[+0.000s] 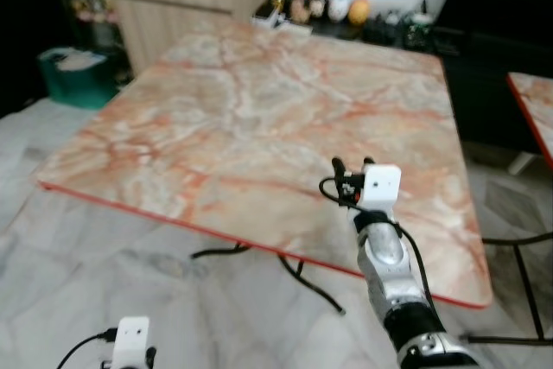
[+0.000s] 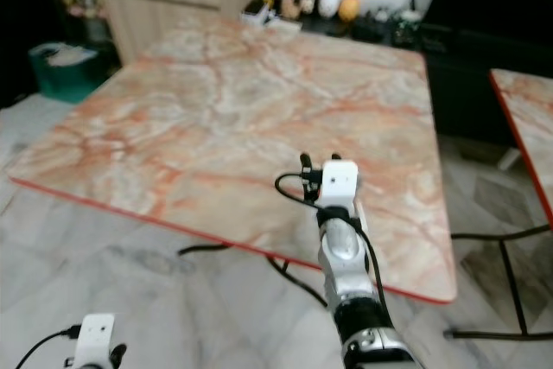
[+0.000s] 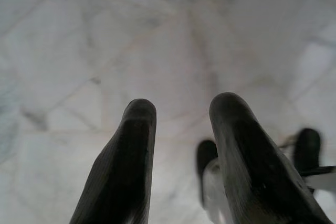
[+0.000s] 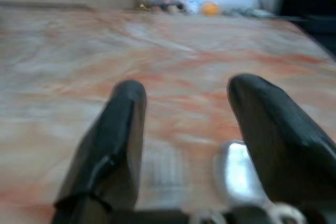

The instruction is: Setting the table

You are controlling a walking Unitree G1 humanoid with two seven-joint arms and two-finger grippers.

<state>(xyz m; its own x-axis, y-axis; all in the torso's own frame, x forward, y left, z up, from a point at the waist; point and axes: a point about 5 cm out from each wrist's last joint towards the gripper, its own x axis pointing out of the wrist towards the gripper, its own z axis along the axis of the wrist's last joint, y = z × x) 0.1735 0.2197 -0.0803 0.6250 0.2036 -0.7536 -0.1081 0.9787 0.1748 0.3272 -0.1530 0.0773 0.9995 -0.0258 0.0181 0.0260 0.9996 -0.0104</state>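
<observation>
- Your right tool (image 4: 181, 106) is out over the near part of the marble counter (image 1: 259, 118), close to its near right corner, with its two black fingers (image 4: 113, 135) spread apart and nothing between them
- Seen from the right wrist, a shiny metal piece, probably a spoon (image 4: 237, 174), lies flat on the counter just under the tool, beside one finger; a pale ribbed shape, possibly a fork (image 4: 165, 169), lies next to it, too blurred for you to be sure
- In the head views the right arm (image 1: 393, 274) reaches up from the bottom of the picture and covers that cutlery
- Your left tool (image 3: 181, 116) hangs low at your left side over the grey tiled floor (image 3: 105, 51), its fingers parted and holding nothing
- The rest of the counter top is bare marble with orange veins and a red edge
- Beyond the far edge sits a row of small ornaments (image 1: 333, 8), and a teal bin (image 1: 73, 75) stands on the floor to the left
- A corner of a second counter (image 1: 534, 110) of the same kind shows at the right
</observation>
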